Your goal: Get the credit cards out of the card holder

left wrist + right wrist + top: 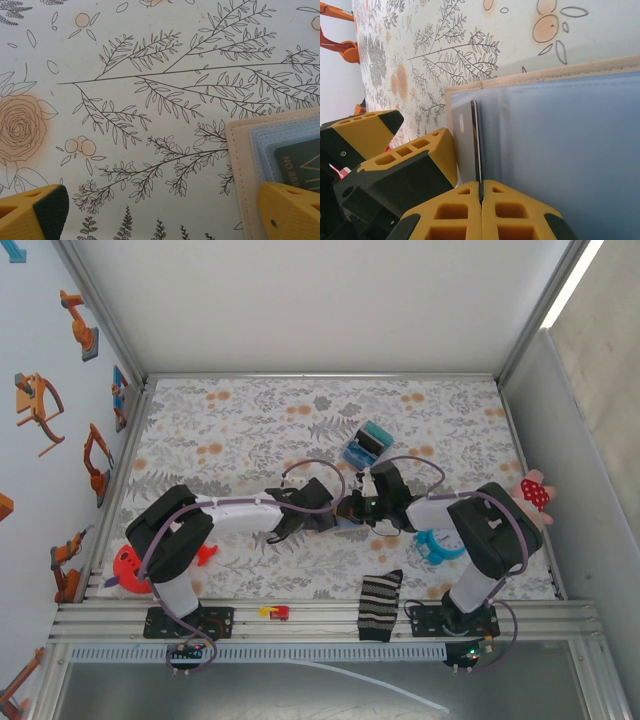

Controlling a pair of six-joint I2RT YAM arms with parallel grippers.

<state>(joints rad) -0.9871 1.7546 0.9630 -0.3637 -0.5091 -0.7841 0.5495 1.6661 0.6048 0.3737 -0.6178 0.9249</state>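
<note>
The card holder (240, 160) lies open on the floral cloth, tan rim stitched, light blue inner panel (560, 150) facing up. A dark green credit card (300, 167) sits in its pocket. My right gripper (481, 192) is shut on the edge of a thin grey credit card (470, 145) that stands partly out of the blue panel. My left gripper (162, 210) is open, its right finger (290, 210) resting over the holder's corner and its left finger on bare cloth. From above, both grippers meet at the middle of the table, left (335, 508), right (362, 505), and cover the holder.
A blue, teal and black block (364, 443) lies just beyond the grippers. A striped sock (380, 605) and a small red-yellow piece (275, 612) sit at the near edge, a teal ring (435, 545) by the right arm, a red toy (125, 570) at left.
</note>
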